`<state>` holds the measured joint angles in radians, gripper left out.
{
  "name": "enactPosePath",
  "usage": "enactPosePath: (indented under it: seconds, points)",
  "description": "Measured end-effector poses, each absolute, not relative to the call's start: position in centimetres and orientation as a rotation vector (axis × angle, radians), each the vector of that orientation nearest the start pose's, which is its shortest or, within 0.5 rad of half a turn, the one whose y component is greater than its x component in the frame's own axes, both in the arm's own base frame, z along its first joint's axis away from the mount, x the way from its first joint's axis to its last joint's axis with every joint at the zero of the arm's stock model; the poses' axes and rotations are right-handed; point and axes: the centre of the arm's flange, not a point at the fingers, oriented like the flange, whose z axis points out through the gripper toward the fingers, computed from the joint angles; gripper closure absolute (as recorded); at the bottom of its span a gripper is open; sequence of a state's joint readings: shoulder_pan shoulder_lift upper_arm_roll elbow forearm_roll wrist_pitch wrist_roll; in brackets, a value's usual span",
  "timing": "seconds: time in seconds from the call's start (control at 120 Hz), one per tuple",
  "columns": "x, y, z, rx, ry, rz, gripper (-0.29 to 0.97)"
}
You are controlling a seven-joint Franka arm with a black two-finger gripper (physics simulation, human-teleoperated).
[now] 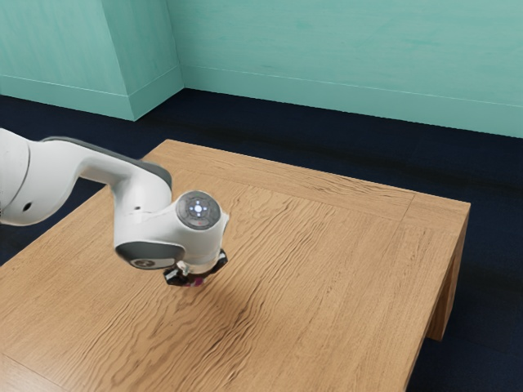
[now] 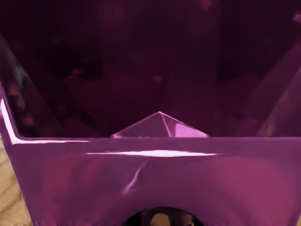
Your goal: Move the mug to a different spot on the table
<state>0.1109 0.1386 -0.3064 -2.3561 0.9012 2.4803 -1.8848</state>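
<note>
One purple mug (image 1: pixel 198 282) sits on the one wooden desk (image 1: pixel 343 269), left of the frame's middle, right under the pincer (image 1: pixel 193 276). I cannot tell if the pincer is apart or clamped. The desk stretches wide toward its right and far edges.

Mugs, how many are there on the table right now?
1. A purple mug sits directly under the gripper, on the wooden table toward the exterior view's left. The arm covers a patch of tabletop, so something small could be hidden there.
</note>
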Motion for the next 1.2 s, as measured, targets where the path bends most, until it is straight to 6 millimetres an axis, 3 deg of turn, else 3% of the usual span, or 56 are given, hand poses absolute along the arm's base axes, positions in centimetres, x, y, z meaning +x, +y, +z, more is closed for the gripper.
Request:
enactPosePath:
  seconds: [0.192, 0.392, 0.583, 0.675, 0.992, 1.2]
  points:
    - [49.9, -10.2, 26.6, -2.481, -1.391, -0.659, 0.76]
    - [50.1, -9.8, 26.1, -2.441, -1.493, -0.682, 0.34]
    - [49.7, -10.0, 25.5, -2.415, -1.572, -0.68, 0.14]
    - [49.6, -10.2, 25.4, -2.407, -1.606, -0.68, 0.09]
    - [48.9, -13.8, 26.1, -2.443, -1.646, -0.708, 0.02]
    - [48.1, -17.1, 27.0, -2.489, -1.659, -0.725, 0.01]
